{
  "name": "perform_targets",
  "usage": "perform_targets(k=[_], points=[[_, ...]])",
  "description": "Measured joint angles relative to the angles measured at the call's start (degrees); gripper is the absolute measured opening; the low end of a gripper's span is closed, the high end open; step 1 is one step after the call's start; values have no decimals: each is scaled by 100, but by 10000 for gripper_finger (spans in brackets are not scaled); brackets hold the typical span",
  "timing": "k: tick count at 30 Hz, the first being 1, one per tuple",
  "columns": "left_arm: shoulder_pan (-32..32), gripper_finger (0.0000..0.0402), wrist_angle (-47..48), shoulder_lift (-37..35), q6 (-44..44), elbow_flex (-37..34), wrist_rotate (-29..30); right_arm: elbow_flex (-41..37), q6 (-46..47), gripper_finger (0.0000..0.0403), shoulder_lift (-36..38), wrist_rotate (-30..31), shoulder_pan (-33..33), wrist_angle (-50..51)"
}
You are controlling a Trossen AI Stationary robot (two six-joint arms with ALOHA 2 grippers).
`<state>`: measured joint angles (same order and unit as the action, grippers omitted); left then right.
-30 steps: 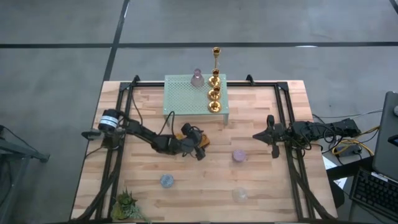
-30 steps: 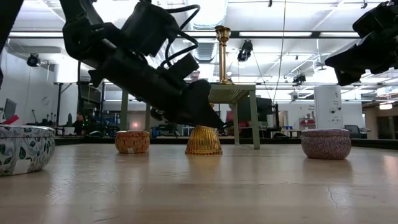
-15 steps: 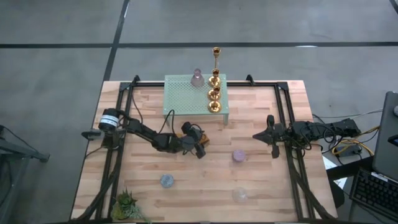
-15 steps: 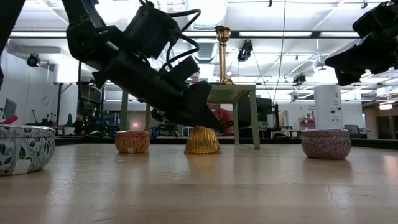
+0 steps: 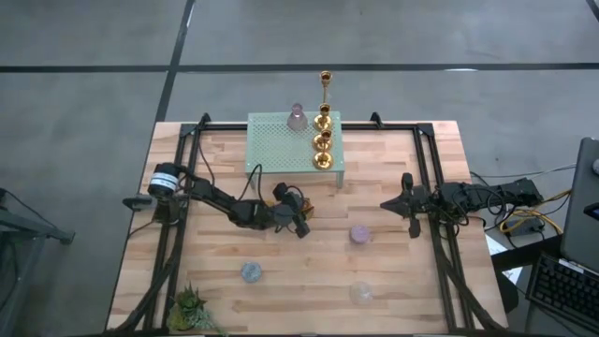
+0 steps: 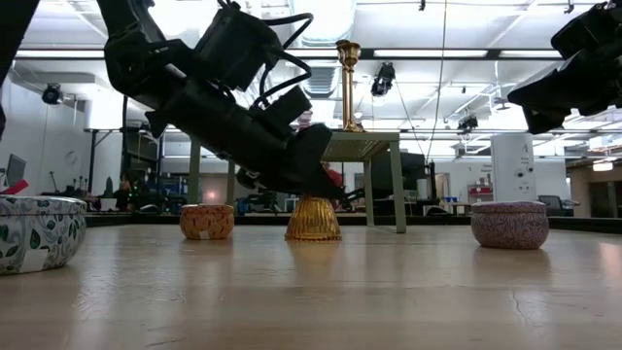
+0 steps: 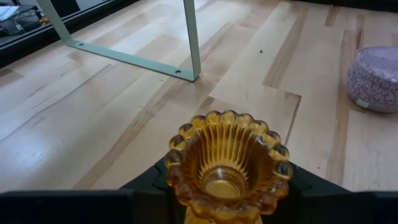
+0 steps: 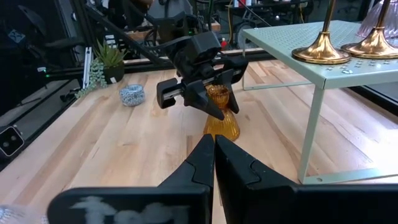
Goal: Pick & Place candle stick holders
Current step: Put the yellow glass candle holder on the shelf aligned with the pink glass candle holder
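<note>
An amber glass candle stick holder (image 7: 227, 165) with a scalloped rim stands on its base at the table's middle (image 5: 306, 209), just in front of the mint-green stand (image 5: 281, 140). My left gripper (image 5: 298, 218) reaches in from the left and is shut on it. On the stand are three gold holders (image 5: 323, 140) and a pink glass one (image 5: 297, 117). A pink holder (image 5: 359, 234), a blue one (image 5: 251, 271) and a clear one (image 5: 360, 293) rest on the table. My right gripper (image 8: 214, 155) waits shut at the right side (image 5: 409, 204). My left gripper pinches the amber holder between its two fingers (image 7: 297, 182), just under the scalloped rim (image 7: 277, 177), on two opposite sides. The fingers come slanting down from the table's left (image 8: 208, 93). The holder stands upright with its flared base (image 6: 313, 226) on the table.
The stand's front leg (image 7: 191, 43) rises close behind the amber holder. A small green plant (image 5: 192, 309) sits at the near left corner. An orange holder (image 6: 207, 222) shows in the low view. Bare wood lies between the amber holder and the pink one (image 7: 373, 81).
My left gripper's fingers have closed in from a wide gap onto the amber holder while the arm stayed where it was. The holder still stands upright on the table.
</note>
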<state>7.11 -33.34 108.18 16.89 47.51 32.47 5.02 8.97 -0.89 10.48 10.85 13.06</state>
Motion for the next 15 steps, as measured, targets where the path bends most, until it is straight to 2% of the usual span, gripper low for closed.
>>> perform_targets(k=[4, 15], points=[[2, 131, -4, -2, 1, 0, 2, 0, 0, 8, 0, 0, 2, 0], [2, 133, 9, -2, -10, 0, 0, 0, 0, 8, 0, 2, 0, 0]])
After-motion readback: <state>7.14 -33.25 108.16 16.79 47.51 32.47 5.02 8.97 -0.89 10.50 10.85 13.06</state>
